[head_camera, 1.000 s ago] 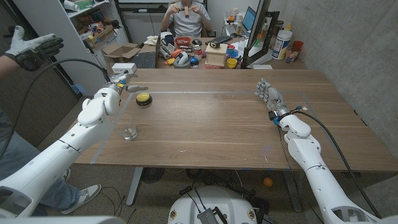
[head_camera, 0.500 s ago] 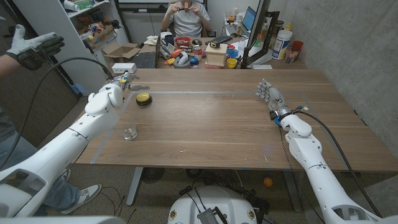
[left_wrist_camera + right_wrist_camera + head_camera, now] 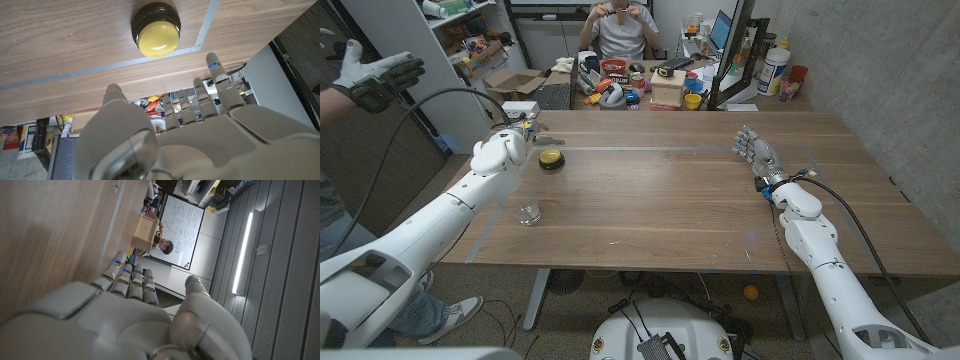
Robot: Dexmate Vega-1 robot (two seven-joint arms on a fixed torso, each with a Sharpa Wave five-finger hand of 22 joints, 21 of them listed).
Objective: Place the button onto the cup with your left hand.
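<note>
Button [image 3: 551,158] first: your yellow push button with its black base sits on the wooden table [image 3: 660,200], toward the far left part, and nothing holds it. Your left hand [image 3: 527,133] hovers just beside the button, on its far left side, fingers apart and empty; in the left wrist view the fingers [image 3: 215,90] reach toward the button [image 3: 155,29] without touching it. The clear glass cup [image 3: 529,211] stands upright on the table, nearer you than the button and a little left of it, well apart from the left hand. Your right hand [image 3: 752,155] stands over the table far to the right of the button, fingers loosely extended and side by side, holding nothing; whether it touches the table you cannot really tell from the head view. Behind the table, beyond the button, a cluttered desk [image 3: 640,85] holds boxes and cups, with a seated person [image 3: 620,25] behind it. A person's gloved hand [image 3: 375,78] shows far left of the button.
</note>
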